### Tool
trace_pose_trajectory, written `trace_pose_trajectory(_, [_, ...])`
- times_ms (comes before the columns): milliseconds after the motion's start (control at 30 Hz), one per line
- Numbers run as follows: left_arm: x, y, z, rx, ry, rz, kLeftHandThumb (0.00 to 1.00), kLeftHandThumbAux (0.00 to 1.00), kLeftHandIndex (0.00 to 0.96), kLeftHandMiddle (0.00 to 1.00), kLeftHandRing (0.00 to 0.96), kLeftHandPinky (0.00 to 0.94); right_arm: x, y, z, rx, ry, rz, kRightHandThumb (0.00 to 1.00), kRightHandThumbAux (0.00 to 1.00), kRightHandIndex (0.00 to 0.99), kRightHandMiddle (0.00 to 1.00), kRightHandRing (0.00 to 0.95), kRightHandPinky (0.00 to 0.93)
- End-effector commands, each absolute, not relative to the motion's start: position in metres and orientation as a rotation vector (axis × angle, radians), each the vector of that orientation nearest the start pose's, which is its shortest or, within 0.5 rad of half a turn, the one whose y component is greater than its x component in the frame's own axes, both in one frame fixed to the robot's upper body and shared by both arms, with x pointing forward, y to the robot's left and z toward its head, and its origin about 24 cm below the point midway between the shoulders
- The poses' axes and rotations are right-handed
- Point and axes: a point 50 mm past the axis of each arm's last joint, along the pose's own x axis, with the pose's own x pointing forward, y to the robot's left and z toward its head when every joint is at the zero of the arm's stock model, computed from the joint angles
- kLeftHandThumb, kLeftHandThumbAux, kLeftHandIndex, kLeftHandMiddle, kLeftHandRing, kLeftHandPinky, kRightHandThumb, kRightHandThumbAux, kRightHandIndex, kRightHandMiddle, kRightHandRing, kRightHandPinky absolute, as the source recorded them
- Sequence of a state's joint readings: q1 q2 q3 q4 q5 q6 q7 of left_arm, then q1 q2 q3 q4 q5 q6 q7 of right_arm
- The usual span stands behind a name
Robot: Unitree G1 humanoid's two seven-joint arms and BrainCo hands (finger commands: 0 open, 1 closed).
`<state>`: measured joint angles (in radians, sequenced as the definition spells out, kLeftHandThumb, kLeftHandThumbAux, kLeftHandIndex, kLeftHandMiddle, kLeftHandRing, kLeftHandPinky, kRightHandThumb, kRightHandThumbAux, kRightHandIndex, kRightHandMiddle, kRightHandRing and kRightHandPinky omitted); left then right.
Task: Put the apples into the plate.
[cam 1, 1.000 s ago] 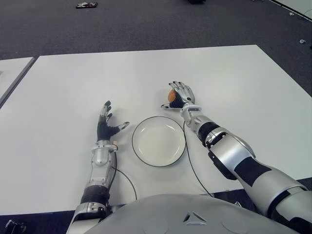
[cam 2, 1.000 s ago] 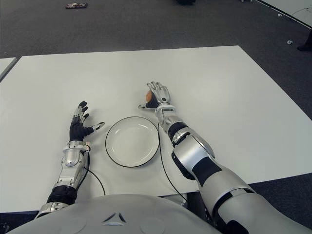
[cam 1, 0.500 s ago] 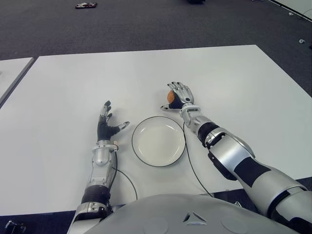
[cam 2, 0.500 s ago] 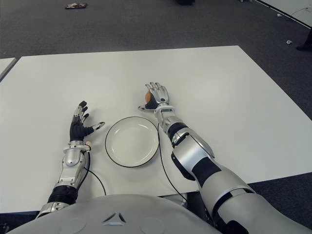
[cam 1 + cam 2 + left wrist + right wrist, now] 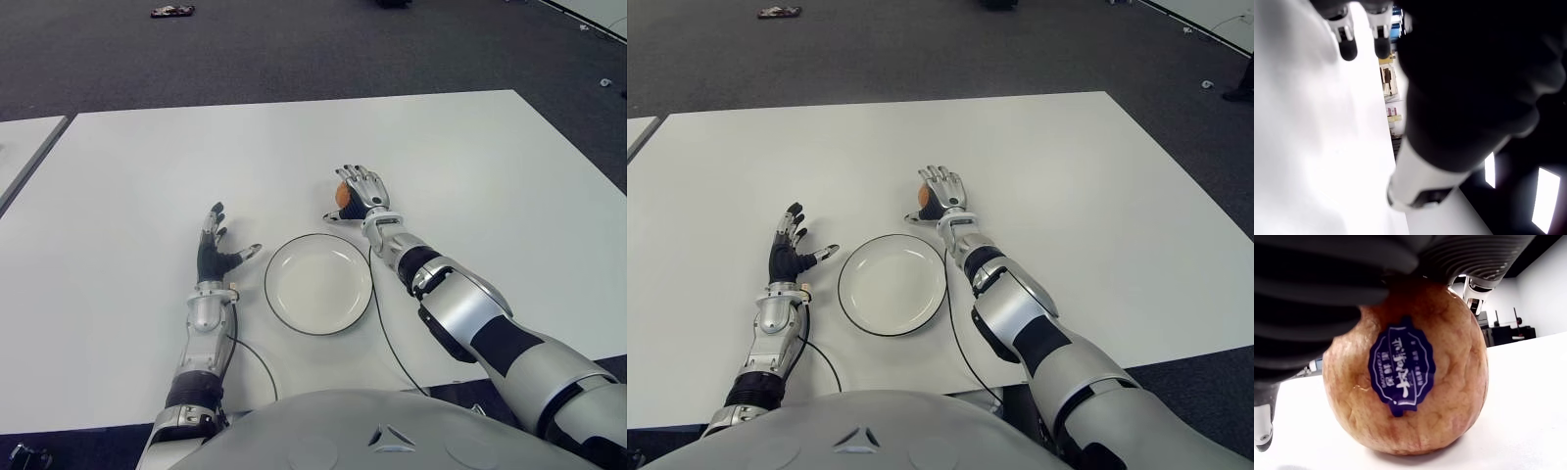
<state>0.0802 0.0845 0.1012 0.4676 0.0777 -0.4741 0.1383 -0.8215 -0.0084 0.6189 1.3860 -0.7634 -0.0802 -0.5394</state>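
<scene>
left hand (image 5: 215, 257) lies open, fingers spread, left of the empty plate (image 5: 318, 284), unmoved. right hand (image 5: 359, 191), since a second ago shifted slightly to the left, cups the apple (image 5: 1405, 377), which sits on the worktop (image 5: 137, 176); lift not yet begun.

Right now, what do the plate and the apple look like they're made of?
The plate looks like glazed ceramic or hard plastic: smooth white with a thin dark rim. The apple looks real: mottled reddish-yellow skin carrying a blue sticker, under the right hand fingers.
</scene>
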Motion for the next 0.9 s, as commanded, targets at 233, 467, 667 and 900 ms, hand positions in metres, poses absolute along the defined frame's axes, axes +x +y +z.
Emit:
trace_pose_trajectory(233, [0.202,0.201,-0.042,0.159,0.126,0.228,0.0,0.487,0.0,0.0,0.0,0.0,0.326,-0.081,-0.022,-1.401,-0.011,0.321,0.0,0.517,0.0,0.019,0.0,0.0])
trace_pose_trajectory(467, [0.202,0.202,-0.042,0.158,0.123,0.228,0.0,0.486,0.0,0.0,0.0,0.0,0.325,-0.086,-0.024,-1.401,0.004,0.317,0.0,0.514,0.0,0.022,0.0,0.0])
trace_pose_trajectory(667, [0.202,0.203,-0.043,0.16,0.125,0.23,0.0,0.482,0.0,0.0,0.0,0.0,0.321,-0.095,-0.03,-1.405,0.036,0.306,0.0,0.53,0.0,0.021,0.0,0.006])
trace_pose_trajectory(900, [0.201,0.205,-0.042,0.16,0.114,0.23,0.0,0.473,0.0,0.0,0.0,0.0,0.317,-0.104,-0.035,-1.384,0.08,0.281,0.049,0.564,0.0,0.04,0.058,0.185])
